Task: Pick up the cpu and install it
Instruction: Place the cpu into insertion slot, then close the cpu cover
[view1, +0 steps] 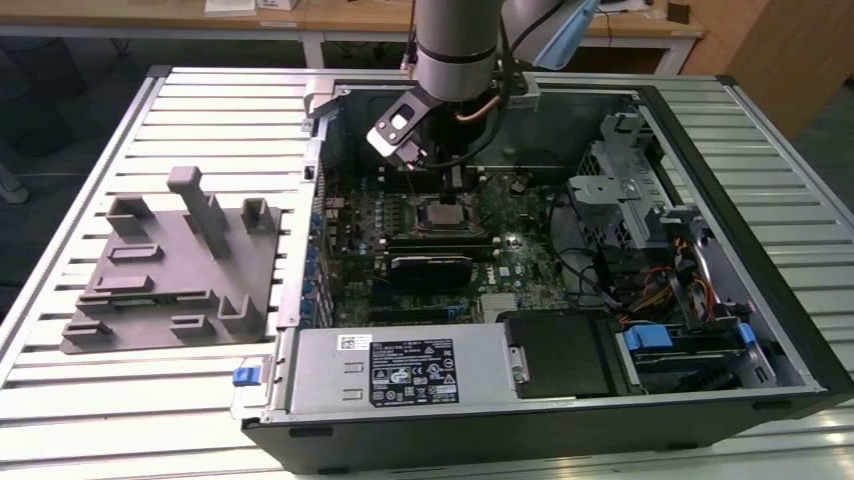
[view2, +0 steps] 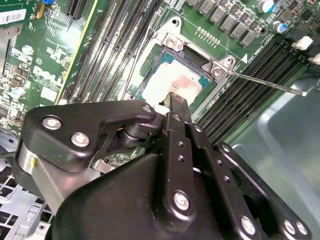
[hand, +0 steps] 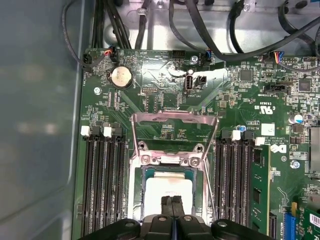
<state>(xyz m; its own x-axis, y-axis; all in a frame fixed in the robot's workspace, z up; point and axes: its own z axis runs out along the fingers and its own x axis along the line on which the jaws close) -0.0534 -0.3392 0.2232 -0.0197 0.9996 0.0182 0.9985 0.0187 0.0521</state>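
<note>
Currently: cpu (hand: 161, 187) lies flat in the motherboard socket (hand: 141, 197), metal frame (hand: 175, 118) raised; jaws pressed together, tips just over its top.

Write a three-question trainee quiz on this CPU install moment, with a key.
1. True or false: the cpu lies in the socket.
2. The socket's metal retention frame is: A) clamped over the cpu, B) flipped open, C) removed.
3. Fill in: the gripper has its fingertips over the ____.
Key: 1 true; 2 B; 3 cpu.
</note>
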